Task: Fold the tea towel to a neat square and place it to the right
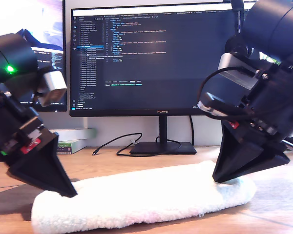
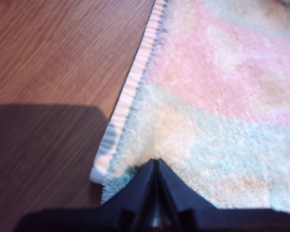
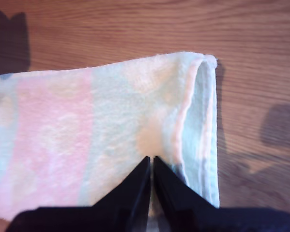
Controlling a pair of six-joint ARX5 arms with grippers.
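The tea towel lies as a long folded strip across the wooden table, fluffy and whitish, with pink and mint bands. My first gripper presses down on the towel's end at the exterior view's left. Its jaws are shut and pinch the pile just inside the pink hem. At the towel's other end, on the exterior view's right, my second gripper is shut on the cloth near the layered folded edge.
Behind the towel stands a dark monitor on its base, with a black cable looping on the table. Stacked boxes sit at the exterior view's back left, below another screen.
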